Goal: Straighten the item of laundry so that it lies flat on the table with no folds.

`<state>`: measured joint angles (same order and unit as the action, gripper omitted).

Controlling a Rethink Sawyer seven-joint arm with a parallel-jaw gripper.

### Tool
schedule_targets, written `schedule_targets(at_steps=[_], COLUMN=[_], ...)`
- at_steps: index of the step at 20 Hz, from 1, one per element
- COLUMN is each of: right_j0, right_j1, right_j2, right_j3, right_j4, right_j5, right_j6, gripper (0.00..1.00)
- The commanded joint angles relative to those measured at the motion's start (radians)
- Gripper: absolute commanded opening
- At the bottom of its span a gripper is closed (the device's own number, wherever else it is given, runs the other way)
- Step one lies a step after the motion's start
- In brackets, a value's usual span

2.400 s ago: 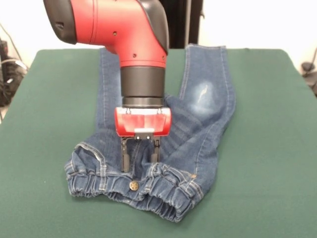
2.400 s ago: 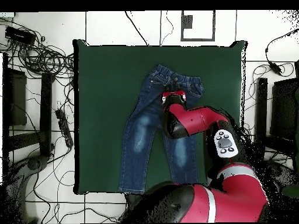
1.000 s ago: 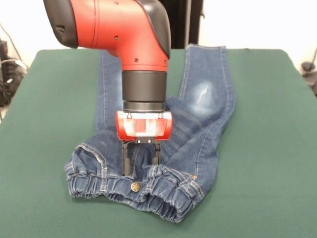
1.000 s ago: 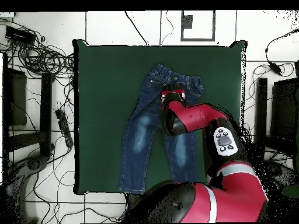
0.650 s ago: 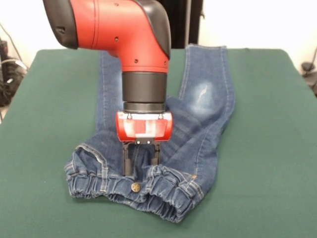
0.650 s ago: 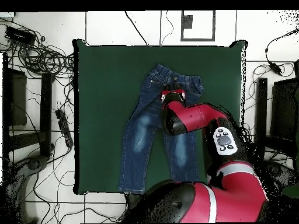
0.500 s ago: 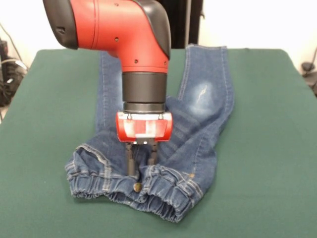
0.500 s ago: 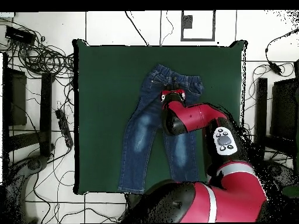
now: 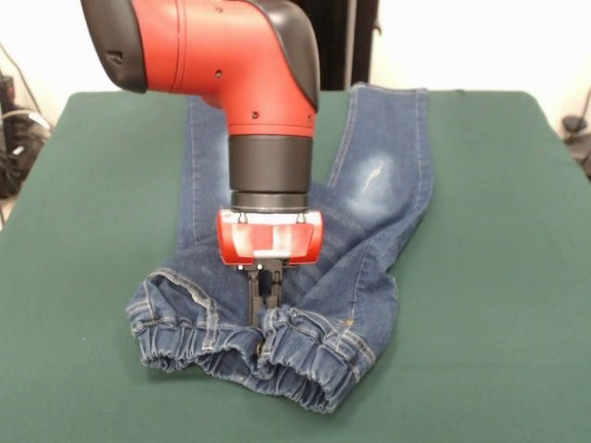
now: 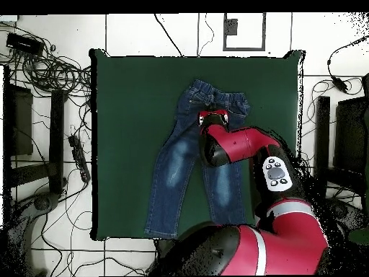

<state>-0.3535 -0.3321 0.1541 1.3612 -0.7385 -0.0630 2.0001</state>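
My tool (image 9: 266, 297) has just pinched shut on the jeans (image 9: 379, 185) behind the waistband at lower centre, bunching denim; now I can pull it flat.

Tangled black cables (image 10: 50, 68) lie on the white tiled floor (image 10: 166, 32), with a power strip (image 10: 78, 157) beside them.

This looks like a robotics lab; a green-topped table (image 10: 122, 144) stands on a pale tiled floor (image 10: 50, 260), tangled cables (image 10: 50, 68) lie around it, and dark boxes, probably equipment (image 10: 18, 119), sit alongside.
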Motion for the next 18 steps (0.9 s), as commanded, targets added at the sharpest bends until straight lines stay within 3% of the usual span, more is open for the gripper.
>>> schedule_targets(at_steps=[1,8,11,18], right_j0=[0.038,0.122,0.196,0.216], right_j1=[0.033,-0.021,-0.030,-0.034], right_j2=[0.151,0.054,-0.045,-0.077], right_j3=[0.030,0.014,-0.019,-0.049], right_j4=[-0.030,-0.022,-0.019,-0.011], right_j5=[0.132,0.051,-0.028,-0.060], right_j6=[-0.043,0.018,0.041,0.052], gripper=[0.00,0.00,0.00,0.00])
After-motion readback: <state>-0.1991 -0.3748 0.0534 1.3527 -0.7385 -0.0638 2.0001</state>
